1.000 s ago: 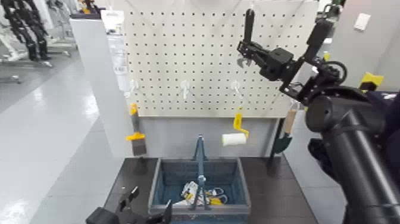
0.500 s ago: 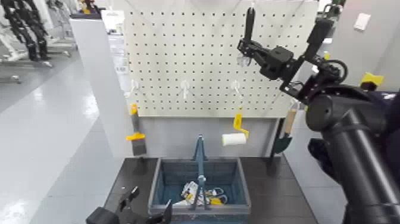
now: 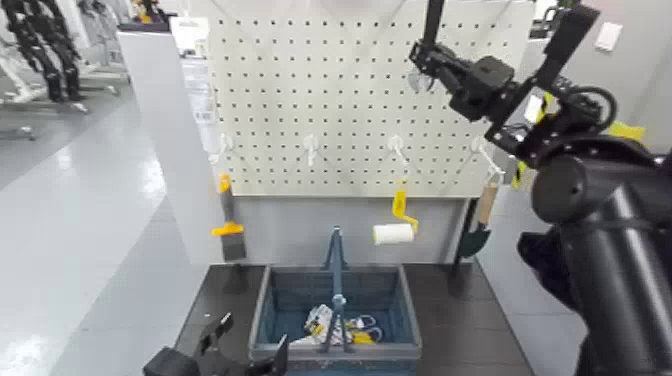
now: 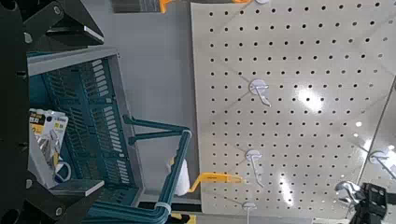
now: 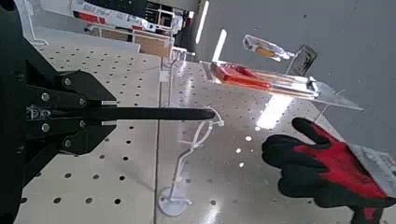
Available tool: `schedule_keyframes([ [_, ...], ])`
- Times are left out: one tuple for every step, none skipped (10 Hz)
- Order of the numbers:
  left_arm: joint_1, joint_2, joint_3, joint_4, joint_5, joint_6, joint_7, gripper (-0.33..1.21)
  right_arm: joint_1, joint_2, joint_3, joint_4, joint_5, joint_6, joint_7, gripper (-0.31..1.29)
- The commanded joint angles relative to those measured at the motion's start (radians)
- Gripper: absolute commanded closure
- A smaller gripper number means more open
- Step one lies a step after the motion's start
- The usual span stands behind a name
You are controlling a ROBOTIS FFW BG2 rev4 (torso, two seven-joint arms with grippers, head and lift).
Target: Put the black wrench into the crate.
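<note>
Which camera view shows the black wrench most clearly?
The right wrist view: the black wrench runs as a long dark bar out from the right gripper, which is shut on it. The head view shows its silvery head and only part of its handle, cut by the top edge. The left wrist view does not show it clearly.

The black wrench runs off the head view's top edge; its silvery head shows just below the tip of the right hand

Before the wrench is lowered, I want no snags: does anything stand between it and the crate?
The right gripper holds the black wrench high at the pegboard, still near its hook. Below, the yellow paint roller hangs above the crate, near a straight descent, and the crate's upright handle splits the opening.
</note>
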Motion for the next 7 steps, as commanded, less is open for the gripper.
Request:
schedule_keyframes([
  [0.002, 0.001, 0.002, 0.0, 0.002, 0.0, -0.003, 0.21, 0.082, 0.019, -0.005, -0.115, -0.008, 0.036, -0.013, 1.1],
  [0.002, 0.003, 0.0, 0.0, 0.002, 0.0, -0.003, 0.21, 0.11, 0.025, -0.001, -0.126, -0.019, 0.045, -0.02, 1.1],
  [0.003, 0.003, 0.0, 0.0, 0.002, 0.0, -0.003, 0.21, 0.156, 0.034, 0.002, -0.132, -0.045, 0.059, -0.033, 1.1],
  [0.003, 0.003, -0.001, 0.0, 0.003, 0.002, -0.003, 0.21, 0.199, 0.042, 0.004, -0.134, -0.052, 0.085, -0.033, 1.1],
  [0.003, 0.003, -0.001, 0.0, 0.003, 0.002, -0.002, 0.21, 0.237, 0.048, 0.007, -0.125, -0.055, 0.098, -0.027, 1.1],
  [0.003, 0.006, -0.003, 0.0, 0.003, 0.002, -0.002, 0.21, 0.295, 0.051, 0.008, -0.125, -0.063, 0.121, -0.037, 1.1],
  [0.003, 0.007, -0.006, 0.0, 0.003, 0.005, -0.002, 0.21, 0.34, 0.048, 0.01, -0.123, -0.065, 0.152, -0.039, 1.1],
])
